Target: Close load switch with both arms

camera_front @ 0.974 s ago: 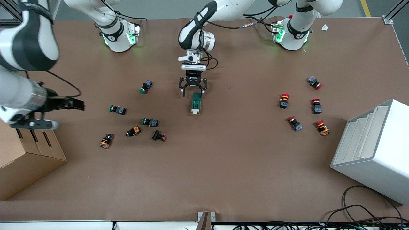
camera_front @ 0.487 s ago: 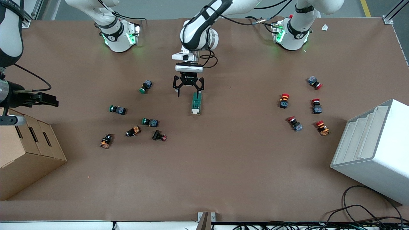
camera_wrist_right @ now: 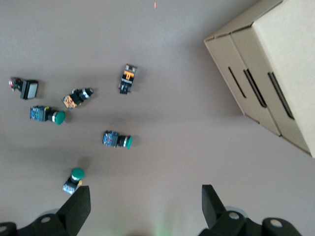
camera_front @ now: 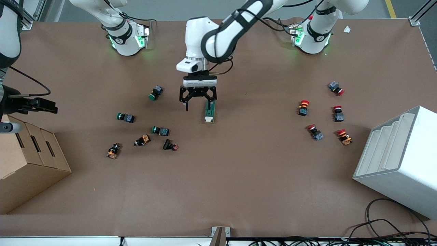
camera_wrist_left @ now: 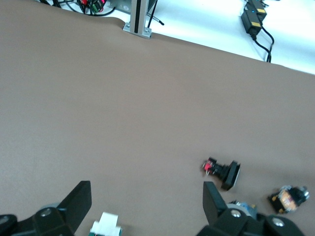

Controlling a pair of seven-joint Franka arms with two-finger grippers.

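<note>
The load switch (camera_front: 209,111) lies mid-tabletop, white lever end nearest the front camera. Over the last second the left gripper (camera_front: 198,102) has slid off its upper end toward 9 o'clock, jaws spread and holding nothing; one finger now overlaps the switch's top in the front view. The right gripper (camera_front: 42,105) has retreated to the cardboard box (camera_front: 30,160), jaws released. Closing probably remains undone. Bare tabletop (camera_front: 218,177) lies open at 6 o'clock; green push buttons (camera_front: 156,92) crowd 9 o'clock.
</note>
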